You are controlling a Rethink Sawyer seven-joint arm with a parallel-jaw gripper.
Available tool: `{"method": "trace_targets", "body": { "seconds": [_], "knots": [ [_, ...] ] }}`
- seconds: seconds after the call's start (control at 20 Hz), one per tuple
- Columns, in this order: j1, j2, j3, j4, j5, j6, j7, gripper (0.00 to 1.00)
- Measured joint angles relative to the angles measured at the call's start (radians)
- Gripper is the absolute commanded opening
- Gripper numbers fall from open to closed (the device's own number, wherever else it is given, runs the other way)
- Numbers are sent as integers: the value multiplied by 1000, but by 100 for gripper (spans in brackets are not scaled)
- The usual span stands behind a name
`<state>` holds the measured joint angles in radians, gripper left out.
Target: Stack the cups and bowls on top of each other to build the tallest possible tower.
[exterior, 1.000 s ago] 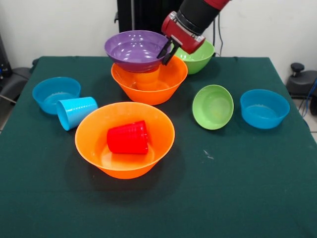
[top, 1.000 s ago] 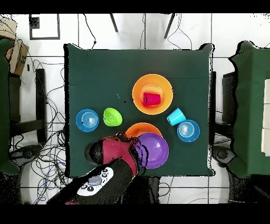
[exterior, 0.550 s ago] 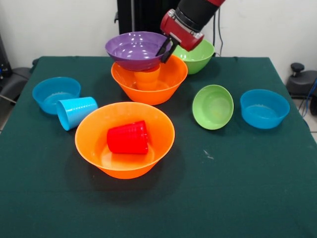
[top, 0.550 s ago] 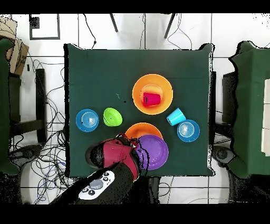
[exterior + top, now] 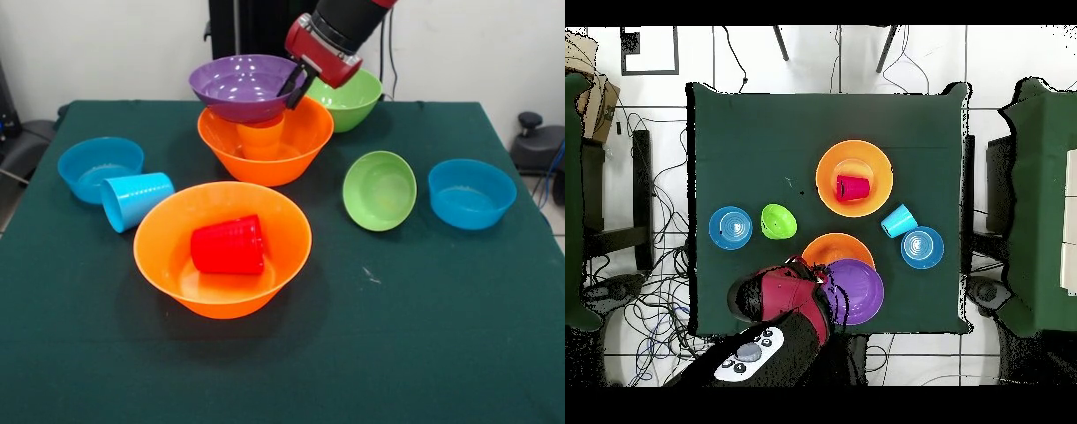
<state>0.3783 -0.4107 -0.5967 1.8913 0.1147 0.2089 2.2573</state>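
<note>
Two orange bowls sit along the table's middle line. Nearest, one orange bowl holds the red cup lying on its side. Toward the left edge a light blue cup lies tipped, touching a small blue bowl. Toward the right edge a small green bowl sits tilted, beside another blue bowl. Farther back, the second orange bowl holds an upright orange cup. The purple bowl sits on that cup, its rim pinched by the hand. A large green bowl stands by the far edge.
</note>
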Motion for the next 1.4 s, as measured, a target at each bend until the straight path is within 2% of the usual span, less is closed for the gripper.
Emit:
{"method": "trace_targets", "body": {
  "seconds": [0.7,0.75,1.4],
  "knots": [
    [0,1,0,0,21,0,0,0],
    [0,1,0,1,24,0,0,100],
    [22,1,0,2,40,0,0,100]
  ]
}}
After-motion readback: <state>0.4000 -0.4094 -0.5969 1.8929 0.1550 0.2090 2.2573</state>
